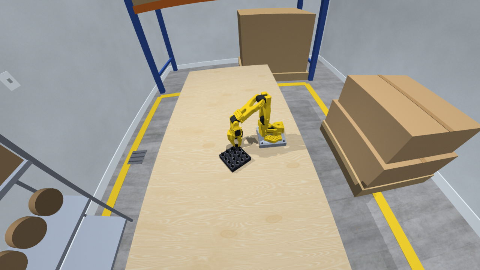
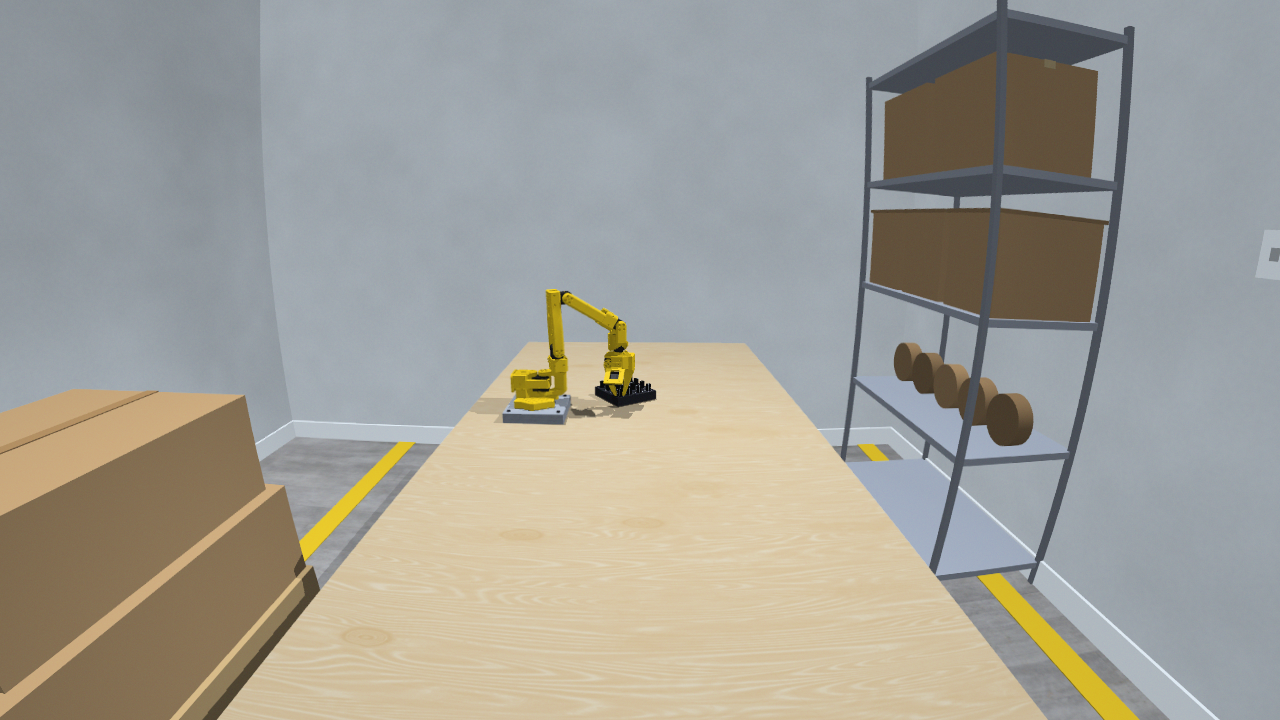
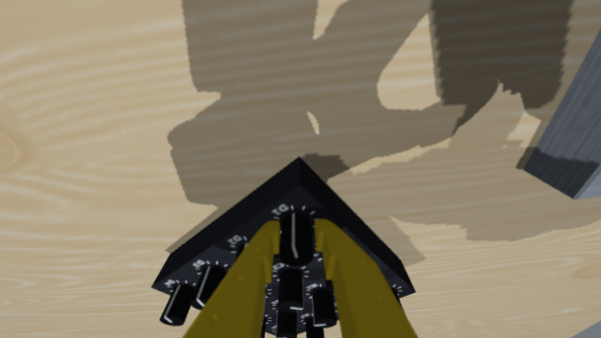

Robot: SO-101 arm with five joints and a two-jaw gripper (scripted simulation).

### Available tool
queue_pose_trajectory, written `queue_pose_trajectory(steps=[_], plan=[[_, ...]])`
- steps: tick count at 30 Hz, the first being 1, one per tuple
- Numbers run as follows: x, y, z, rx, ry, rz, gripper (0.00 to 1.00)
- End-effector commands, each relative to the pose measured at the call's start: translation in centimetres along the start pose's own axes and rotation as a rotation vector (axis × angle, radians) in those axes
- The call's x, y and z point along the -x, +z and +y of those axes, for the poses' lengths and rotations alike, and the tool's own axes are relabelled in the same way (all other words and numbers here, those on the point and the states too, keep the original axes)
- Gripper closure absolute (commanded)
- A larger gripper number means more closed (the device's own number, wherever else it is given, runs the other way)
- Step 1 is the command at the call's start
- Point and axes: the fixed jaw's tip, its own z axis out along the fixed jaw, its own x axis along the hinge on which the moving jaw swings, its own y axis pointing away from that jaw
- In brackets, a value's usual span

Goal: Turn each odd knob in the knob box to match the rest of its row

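Note:
The black knob box point(image 1: 227, 164) point(image 2: 640, 396) point(image 3: 300, 175) lies on the wooden table point(image 1: 234, 218), just in front of the arm's base. It carries several black knobs with white pointer lines. My gripper point(image 1: 236, 146) point(image 2: 617, 383) point(image 3: 296, 226) reaches down over the box's back corner. In the wrist view its two yellow fingers stand on either side of the corner knob point(image 3: 296, 238), whose label looks like D1. The fingers are barely apart and sit right beside the knob without squeezing it. The knob's white line points away from the camera, toward the corner.
The arm's grey base plate point(image 1: 272, 142) point(image 2: 537, 411) point(image 3: 565, 155) stands close to the right of the box. Stacked cardboard boxes point(image 1: 396, 131) and a metal shelf point(image 2: 984, 295) stand off the table.

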Motion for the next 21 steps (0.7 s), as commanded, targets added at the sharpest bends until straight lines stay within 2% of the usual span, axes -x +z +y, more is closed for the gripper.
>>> queue_pose_trajectory(steps=[1, 21], plan=[[0.2, 0.0, -0.2, -0.008, -0.003, -0.003, 0.92], [0.1, -2.4, -0.1, -0.008, -0.003, -0.003, 0.92]])
